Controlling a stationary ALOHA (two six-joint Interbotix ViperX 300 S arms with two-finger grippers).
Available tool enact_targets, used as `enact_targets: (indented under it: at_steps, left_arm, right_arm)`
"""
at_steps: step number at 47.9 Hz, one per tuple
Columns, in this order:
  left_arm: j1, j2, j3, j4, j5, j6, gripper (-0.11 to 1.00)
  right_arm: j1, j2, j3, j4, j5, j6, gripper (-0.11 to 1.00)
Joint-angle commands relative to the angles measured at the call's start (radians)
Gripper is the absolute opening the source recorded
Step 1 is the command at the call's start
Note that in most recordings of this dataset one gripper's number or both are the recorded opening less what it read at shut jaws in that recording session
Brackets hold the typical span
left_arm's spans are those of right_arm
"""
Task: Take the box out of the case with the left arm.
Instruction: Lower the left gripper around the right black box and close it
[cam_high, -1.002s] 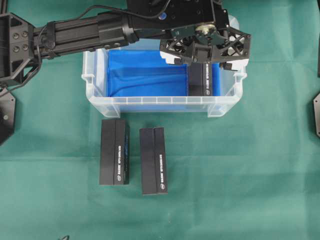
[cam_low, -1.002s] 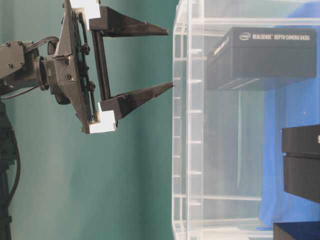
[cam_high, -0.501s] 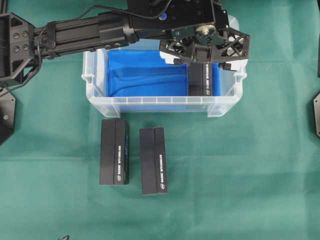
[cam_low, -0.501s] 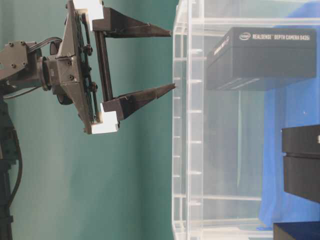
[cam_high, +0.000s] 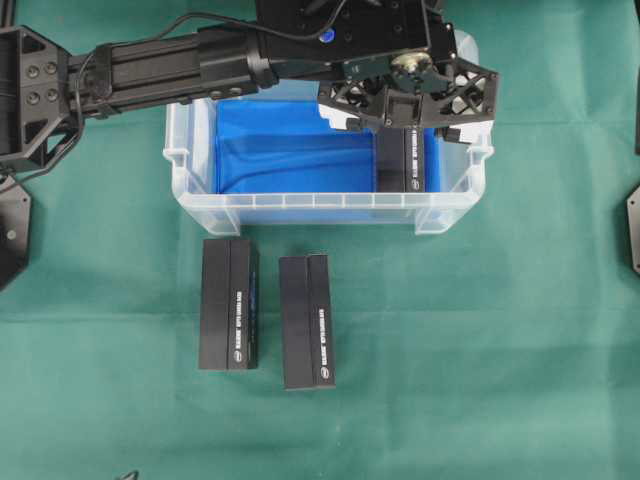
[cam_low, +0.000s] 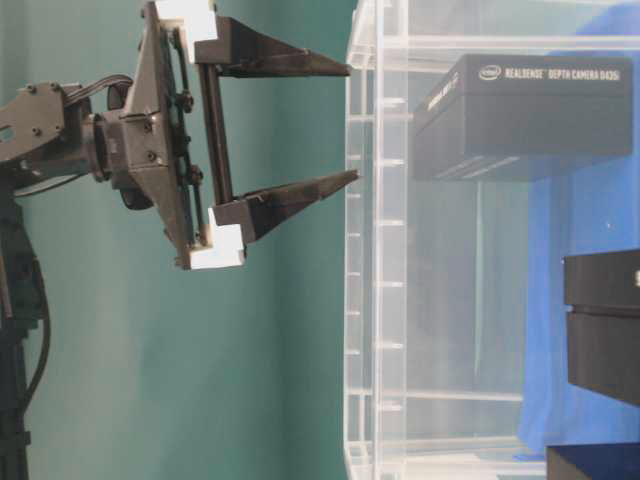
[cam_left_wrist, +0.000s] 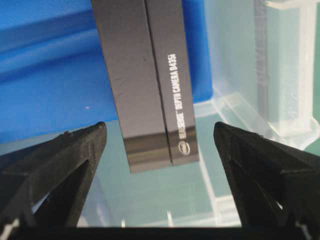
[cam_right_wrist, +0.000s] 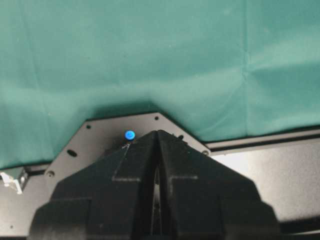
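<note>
Green cloth (cam_high: 500, 350); clear case (cam_high: 300, 208), blue floor; matte-black lettered box (cam_high: 401, 160).

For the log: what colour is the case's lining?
Bright blue lining; clearest in the overhead view.

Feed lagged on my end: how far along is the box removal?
Done: two black rectangular boxes already lie on the green cloth outside the clear plastic case. In hand: the left gripper, open, hangs above the black box in the case, jaws either side, not touching. Left: descend, grip, lift out.
</note>
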Motion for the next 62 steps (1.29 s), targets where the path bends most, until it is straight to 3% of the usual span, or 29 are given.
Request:
enact_targets:
  at_steps: [1, 24, 62]
  left_arm:
    - [0.005, -0.034, 0.006, 0.014, -0.02, 0.0, 0.91]
    - [0.018, -0.094, 0.199, 0.021, -0.173, -0.031, 0.91]
    - [0.023, -0.069, 0.264, 0.043, -0.29, -0.058, 0.91]
  right_arm:
    - [-0.002, 0.003, -0.009, 0.002, 0.002, 0.002, 0.02]
    - [-0.002, 0.003, -0.008, 0.003, 0.002, 0.002, 0.02]
    - [-0.002, 0.003, -0.008, 0.003, 0.002, 0.002, 0.02]
